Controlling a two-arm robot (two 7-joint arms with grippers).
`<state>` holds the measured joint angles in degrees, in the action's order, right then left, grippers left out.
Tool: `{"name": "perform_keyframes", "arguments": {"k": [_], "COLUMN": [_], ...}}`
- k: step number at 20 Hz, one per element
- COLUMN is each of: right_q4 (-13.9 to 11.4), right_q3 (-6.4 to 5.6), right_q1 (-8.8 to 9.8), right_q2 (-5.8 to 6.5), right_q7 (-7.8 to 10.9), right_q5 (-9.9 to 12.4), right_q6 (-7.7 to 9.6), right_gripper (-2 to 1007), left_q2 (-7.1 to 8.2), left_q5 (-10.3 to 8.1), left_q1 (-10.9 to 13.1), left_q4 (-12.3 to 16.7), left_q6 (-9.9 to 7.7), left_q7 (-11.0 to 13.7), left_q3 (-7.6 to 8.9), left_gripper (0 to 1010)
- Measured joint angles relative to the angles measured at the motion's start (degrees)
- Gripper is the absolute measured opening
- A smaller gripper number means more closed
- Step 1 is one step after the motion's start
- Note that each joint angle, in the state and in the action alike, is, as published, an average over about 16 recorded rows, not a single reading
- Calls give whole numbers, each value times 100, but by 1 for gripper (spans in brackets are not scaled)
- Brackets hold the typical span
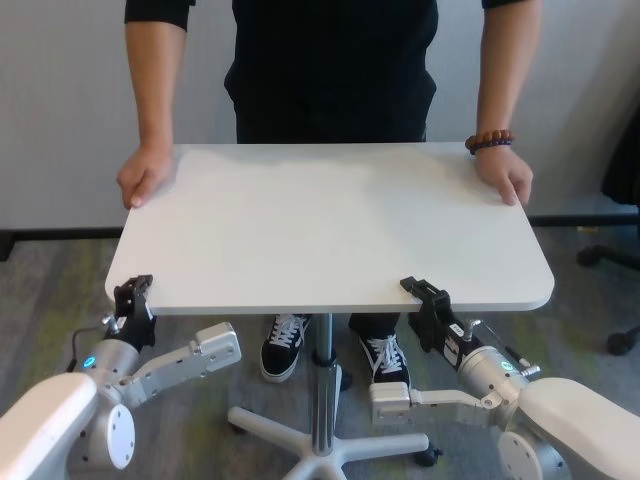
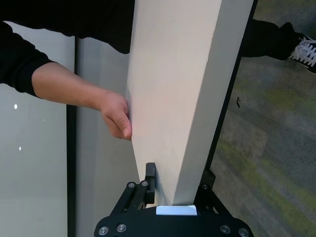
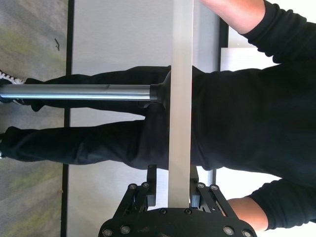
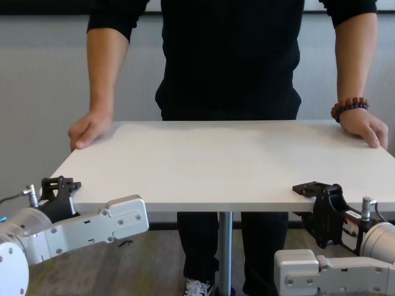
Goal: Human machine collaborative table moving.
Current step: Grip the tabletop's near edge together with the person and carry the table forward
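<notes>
The white table (image 1: pixel 330 220) stands on a silver centre pole (image 1: pixel 322 370). The human (image 1: pixel 335 70), in a black shirt, stands at the far side with a hand on each far corner and a bead bracelet (image 1: pixel 490 141) on one wrist. My left gripper (image 1: pixel 133 290) is shut on the table's near edge at the left corner; the left wrist view shows the edge (image 2: pixel 190 148) between its fingers (image 2: pixel 150 173). My right gripper (image 1: pixel 425 295) is shut on the near edge toward the right corner, with the edge (image 3: pixel 178 123) between its fingers (image 3: pixel 194 185). Both also show in the chest view: left gripper (image 4: pixel 58 185), right gripper (image 4: pixel 318 191).
The table's white star base on castors (image 1: pixel 330 440) sits on the carpet between my arms. The human's black-and-white sneakers (image 1: pixel 285 345) are close behind the pole. A dark chair base (image 1: pixel 610 260) stands at the far right. A pale wall is behind the human.
</notes>
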<state>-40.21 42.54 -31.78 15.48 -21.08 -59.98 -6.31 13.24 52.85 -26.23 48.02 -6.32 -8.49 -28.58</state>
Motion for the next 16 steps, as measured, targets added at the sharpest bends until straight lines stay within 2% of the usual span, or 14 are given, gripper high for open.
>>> {"name": "perform_keyframes", "arguments": {"k": [16], "right_q4": [125], "right_q3": [24], "right_q1": [-35], "right_q2": [-59], "right_q7": [-29], "right_q5": [81], "right_q6": [11], "right_gripper": [358], "left_q2": [-45], "left_q5": [1], "left_q1": [-63], "left_q4": [-163], "left_q6": [-52], "left_q7": [-86], "left_q3": [-79], "left_gripper": [114]}}
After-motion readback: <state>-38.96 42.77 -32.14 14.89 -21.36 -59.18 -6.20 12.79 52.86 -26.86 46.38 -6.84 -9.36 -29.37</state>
